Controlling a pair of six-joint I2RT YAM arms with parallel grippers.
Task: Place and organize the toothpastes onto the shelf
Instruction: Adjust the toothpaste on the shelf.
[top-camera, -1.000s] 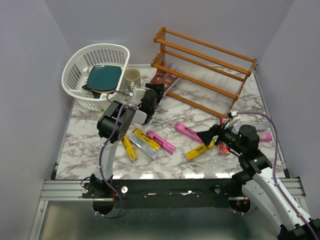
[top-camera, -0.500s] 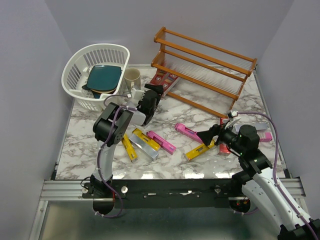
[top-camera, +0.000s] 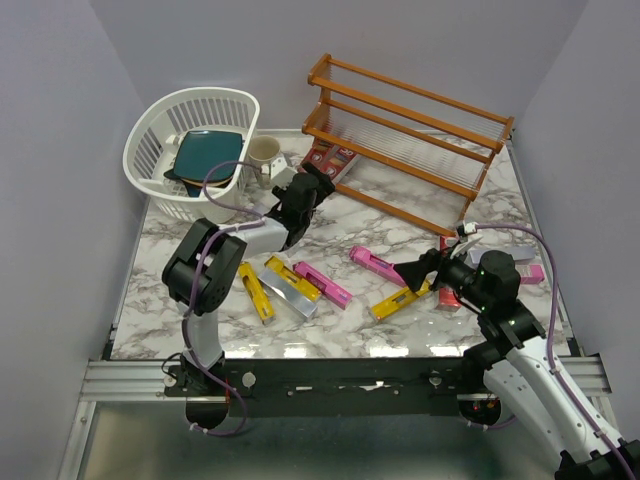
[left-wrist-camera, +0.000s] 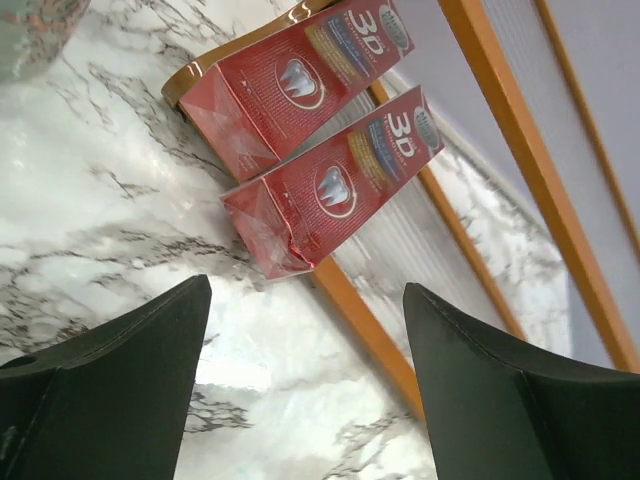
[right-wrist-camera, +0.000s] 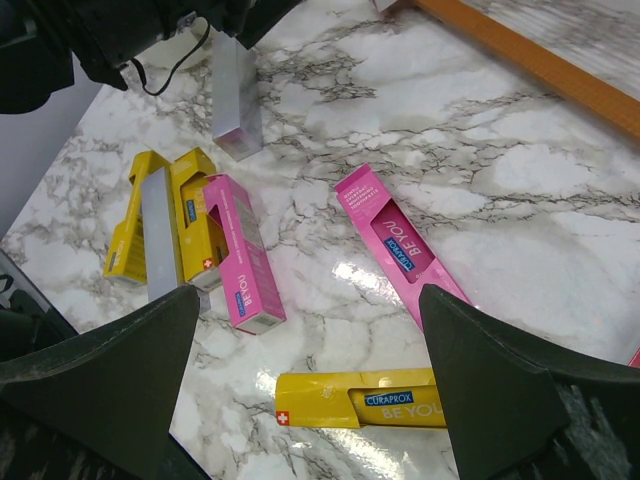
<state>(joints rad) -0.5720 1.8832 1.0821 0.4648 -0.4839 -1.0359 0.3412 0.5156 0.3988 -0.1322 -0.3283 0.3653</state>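
The reddish-brown shelf (top-camera: 405, 135) stands at the back. Two red toothpaste cartons (top-camera: 330, 160) lie side by side on its lowest tier at the left end, and show close up in the left wrist view (left-wrist-camera: 335, 185). My left gripper (top-camera: 305, 190) is open and empty, just in front of them (left-wrist-camera: 305, 380). My right gripper (top-camera: 415, 272) is open and empty over a yellow carton (right-wrist-camera: 360, 398) and beside a pink one (right-wrist-camera: 400, 240). Several more pink, yellow and silver cartons (top-camera: 292, 285) lie loose at centre left. A red carton (top-camera: 448, 296) is partly hidden under the right arm.
A white basket (top-camera: 160, 185) holding a teal plate (top-camera: 208, 155) stands at the back left, with a beige mug (top-camera: 265, 153) beside it. A silver carton (right-wrist-camera: 235, 100) lies under the left arm. A pink carton (top-camera: 530, 273) lies by the right edge.
The left arm's elbow has swung down and to the left, and its gripper has edged towards the shelf's left end. The right arm has not moved.
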